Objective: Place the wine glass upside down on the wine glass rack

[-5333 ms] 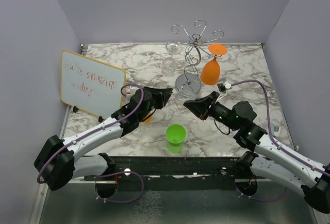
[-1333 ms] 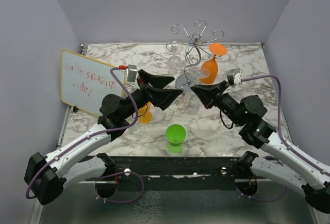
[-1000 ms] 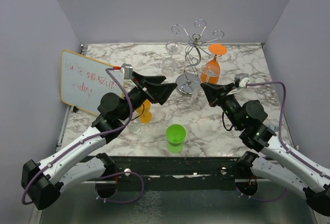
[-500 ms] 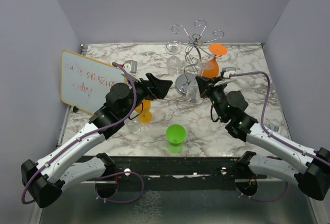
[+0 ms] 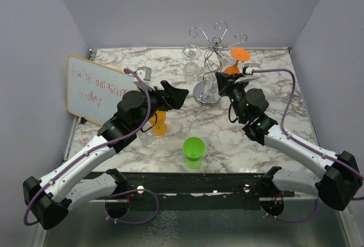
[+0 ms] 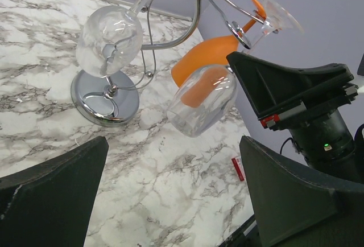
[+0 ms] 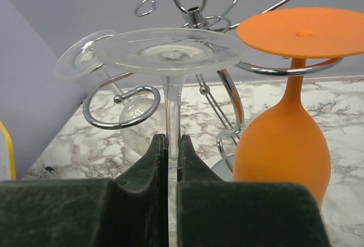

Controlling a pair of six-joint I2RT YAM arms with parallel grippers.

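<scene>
The white marble desk [image 5: 142, 68] carries the shiny chrome wire wine glass rack [image 5: 215, 41] toward 12 o'clock in the top view. An orange wine glass [image 7: 282, 139] hangs bowl-down from one of its curls. At that glass's 9 o'clock in the right wrist view is your clear wine glass [image 7: 170, 48], already inverted, with its foot level with the curled arms; you cannot tell whether it rests on one. The right pincer [image 7: 169, 144] is closed on its thin stem below the foot. The left pincer [image 6: 170, 167] gapes wide and holds nothing. Expect a light, rigid, slick, brittle piece. Grip the stem only, gently, and don't let the bowl knock the chrome.
</scene>
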